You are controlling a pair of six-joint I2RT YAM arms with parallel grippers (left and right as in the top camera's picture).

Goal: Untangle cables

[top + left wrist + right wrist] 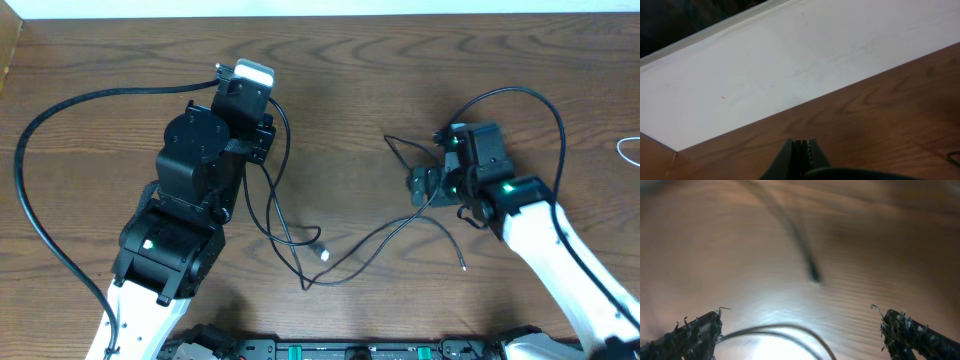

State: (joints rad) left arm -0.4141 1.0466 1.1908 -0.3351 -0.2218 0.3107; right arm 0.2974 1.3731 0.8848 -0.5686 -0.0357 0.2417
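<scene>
**Straddling a cord, right claw wide; left claw shut**

Lying on the wooden table (100, 60), the black cables (345, 262) sprawl between the two arms in loose, crossing loops. One strand runs down beside the left arm and ends in a pale plug (322, 252) near the middle. Others sweep right toward the right gripper (425, 186), and one free end lies just below it. A white cable (628, 150) shows only as a small loop at the table's right edge, well apart from the black ones.

The right gripper stands fully open. In its wrist view a black strand arcs across the gap between its fingers (695, 332); whether it touches them I cannot tell.

The left gripper (802, 150) is closed, with a black cable between its fingers. It points at the table's far edge and the white surface (790, 65) beyond.
</scene>
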